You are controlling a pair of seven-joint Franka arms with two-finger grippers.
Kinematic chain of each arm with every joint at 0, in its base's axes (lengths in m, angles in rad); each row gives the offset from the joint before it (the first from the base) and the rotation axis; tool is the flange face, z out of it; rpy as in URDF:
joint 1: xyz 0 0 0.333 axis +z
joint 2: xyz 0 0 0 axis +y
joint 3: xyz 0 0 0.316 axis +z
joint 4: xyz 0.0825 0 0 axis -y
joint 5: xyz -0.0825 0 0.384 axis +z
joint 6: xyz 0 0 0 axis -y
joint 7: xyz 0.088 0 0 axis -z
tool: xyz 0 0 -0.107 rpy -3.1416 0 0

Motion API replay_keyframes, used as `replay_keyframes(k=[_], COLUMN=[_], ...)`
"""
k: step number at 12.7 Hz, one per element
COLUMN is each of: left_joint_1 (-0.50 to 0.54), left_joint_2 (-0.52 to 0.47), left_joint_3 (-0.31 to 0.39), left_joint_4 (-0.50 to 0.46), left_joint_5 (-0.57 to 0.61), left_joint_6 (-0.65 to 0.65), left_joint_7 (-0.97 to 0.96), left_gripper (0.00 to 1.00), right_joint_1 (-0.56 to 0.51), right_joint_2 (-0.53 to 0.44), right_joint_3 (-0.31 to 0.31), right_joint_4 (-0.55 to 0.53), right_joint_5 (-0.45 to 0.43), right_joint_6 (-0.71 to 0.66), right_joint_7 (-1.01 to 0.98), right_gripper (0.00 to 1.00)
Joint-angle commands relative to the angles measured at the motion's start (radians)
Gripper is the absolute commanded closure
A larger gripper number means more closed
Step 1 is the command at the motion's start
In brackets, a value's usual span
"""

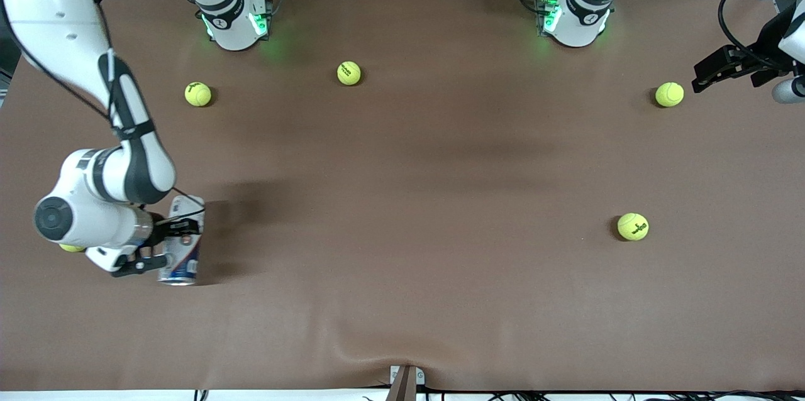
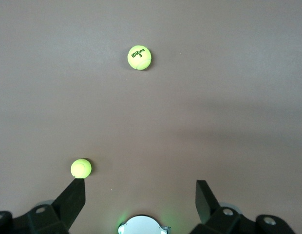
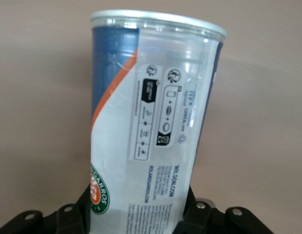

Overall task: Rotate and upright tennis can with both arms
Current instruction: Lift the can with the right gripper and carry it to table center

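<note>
The tennis can (image 1: 182, 244) is held over the table at the right arm's end, near the front camera, its silvery rim (image 1: 177, 280) toward the camera. It is clear plastic with a white and navy label and an orange-red stripe. My right gripper (image 1: 168, 242) is low over the table and shut on the can's middle. In the right wrist view the can (image 3: 156, 122) fills the picture, and the right gripper (image 3: 136, 217) has black fingers (image 3: 73, 214) pressed on both its sides. My left gripper (image 1: 714, 71) waits open and empty above the table's edge at the left arm's end, and it also shows in the left wrist view (image 2: 140, 195).
Yellow-green tennis balls lie scattered: (image 1: 198, 93), (image 1: 348, 73), (image 1: 668, 94), (image 1: 632, 226). Another ball (image 1: 71, 248) peeks out from under the right arm. The left wrist view shows two balls (image 2: 139, 57) (image 2: 81, 167) and a white round part with a green glow (image 2: 143, 225).
</note>
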Motion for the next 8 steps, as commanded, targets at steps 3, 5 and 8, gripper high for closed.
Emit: replay_keyframes(k=[3, 5, 8], left_joint_1=[0.010, 0.010, 0.010], left_joint_2=[-0.001, 0.002, 0.008], left_joint_3=[-0.003, -0.001, -0.001], left_joint_4=[0.002, 0.002, -0.003], left_joint_5=[-0.003, -0.003, -0.003], left_joint_6=[-0.012, -0.012, -0.012], left_joint_7=[0.017, 0.019, 0.017], left_gripper=[0.00, 0.00, 0.00], right_joint_1=[0.050, 0.146, 0.364], right_joint_2=[-0.146, -0.140, -0.110], right_joint_3=[0.275, 0.309, 0.309], right_joint_4=[-0.005, 0.009, 0.012], right_joint_5=[-0.023, -0.125, -0.294], right_joint_6=[-0.082, -0.041, 0.104], right_joint_7=[-0.179, -0.186, -0.207], right_gripper=[0.29, 0.29, 0.29])
